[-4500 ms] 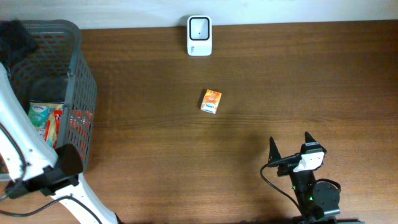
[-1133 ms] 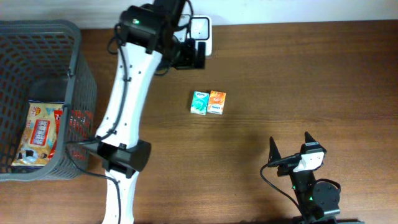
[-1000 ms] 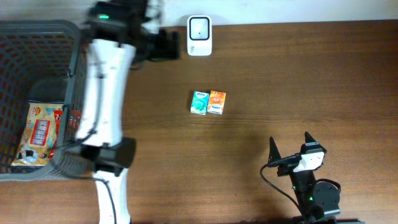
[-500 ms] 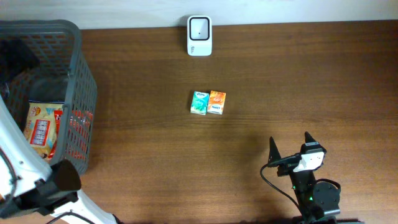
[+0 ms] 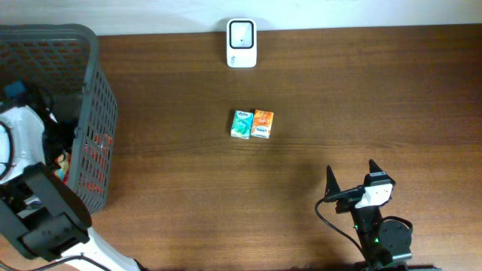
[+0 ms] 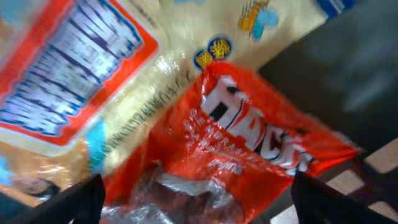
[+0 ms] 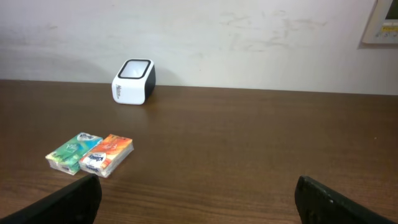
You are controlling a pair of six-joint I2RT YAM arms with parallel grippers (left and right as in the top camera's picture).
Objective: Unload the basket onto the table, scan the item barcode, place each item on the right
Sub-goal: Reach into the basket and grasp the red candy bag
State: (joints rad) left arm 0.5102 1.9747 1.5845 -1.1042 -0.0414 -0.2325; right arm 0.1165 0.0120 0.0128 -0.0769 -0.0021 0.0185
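We see the basket [image 5: 102, 113] cut off by the overhead picture's left edge, and the left arm [image 5: 22, 135] covers most of what lies in it. In the left wrist view the yellow packet [image 6: 93, 81] runs past the top and left edges, its print smeared. The smaller lettering on the red packet [image 6: 249, 143] is too blurred for us to read. Of the left gripper [image 6: 199, 202] only dark fingertips [image 6: 81, 202] show, at the bottom corners. The teal pack [image 5: 241, 124] and orange pack [image 5: 261, 123], mid-worktop, carry print too small to read. The right arm's base [image 5: 384, 241] is cut by the bottom edge.
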